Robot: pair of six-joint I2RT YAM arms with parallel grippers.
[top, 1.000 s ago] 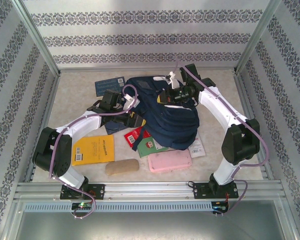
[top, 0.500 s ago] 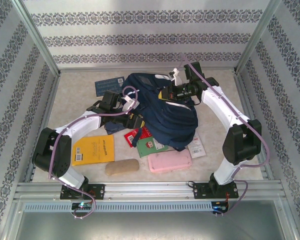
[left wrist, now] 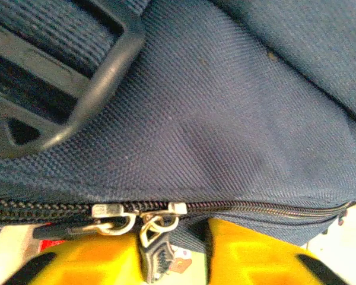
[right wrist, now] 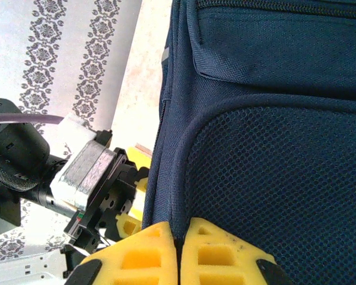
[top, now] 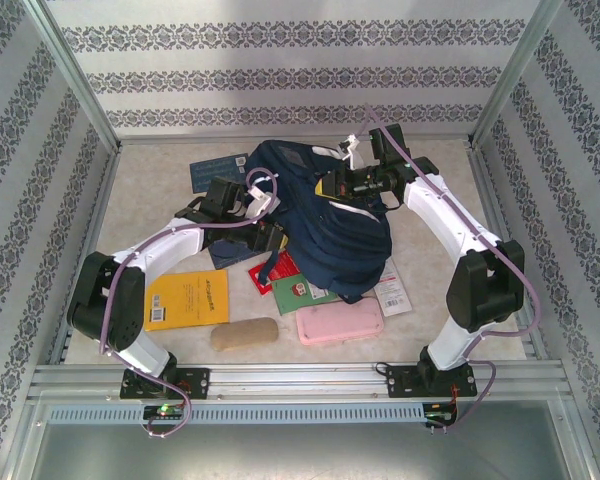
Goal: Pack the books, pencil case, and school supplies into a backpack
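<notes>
The navy backpack (top: 335, 235) lies mid-table, partly raised at its far end. My right gripper (right wrist: 179, 249) is shut on the backpack's piped seam (right wrist: 177, 178) beside a mesh panel, and it also appears from above (top: 332, 186). My left gripper (left wrist: 175, 261) is at the backpack's left edge (top: 270, 236), its yellow fingers (left wrist: 77, 261) standing apart either side of a zipper pull (left wrist: 157, 249), with a gap between them. A yellow book (top: 187, 298), a blue book (top: 215, 172), a green book (top: 300, 290), a red packet (top: 268, 268), a white strip packet (top: 392, 290) and a pink pencil case (top: 340, 322) lie around it.
A tan oblong object (top: 244, 333) lies near the front rail, left of the pencil case. Patterned walls with metal frame posts (top: 75, 75) close in the table on three sides. A black strap buckle (left wrist: 77, 89) lies on the backpack above the zipper.
My right gripper has drawn the backpack's top back and up, bunching the bag towards the far side. The left gripper has stayed at the bag's left edge.
</notes>
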